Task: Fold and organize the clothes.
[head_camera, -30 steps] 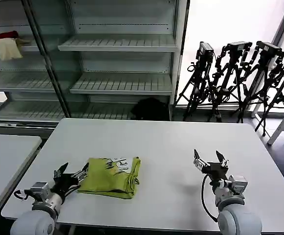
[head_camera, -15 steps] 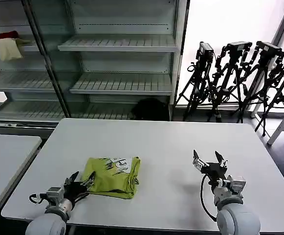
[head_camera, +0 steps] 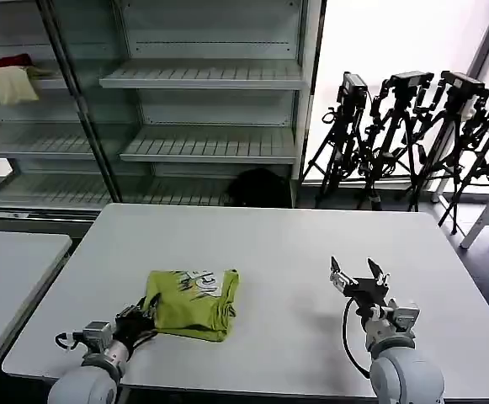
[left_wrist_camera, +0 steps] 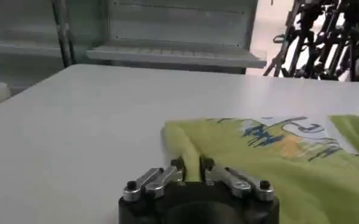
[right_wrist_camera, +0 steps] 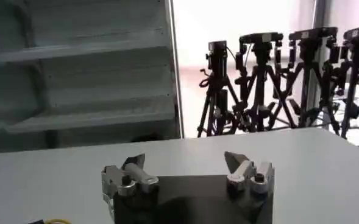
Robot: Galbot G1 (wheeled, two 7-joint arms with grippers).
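Left hand (left_wrist_camera: 191, 165) pinching T-shirt (head_camera: 192, 302) edge, near desk (head_camera: 294, 244) front; right hand (head_camera: 358, 278) wide open, well apart from T-shirt.

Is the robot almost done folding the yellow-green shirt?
Nearly. The lime T-shirt already lies folded into a small bundle on the white table. The left gripper is pinching its left edge, and the right gripper hangs open, apart from it. Tidying it away remains.
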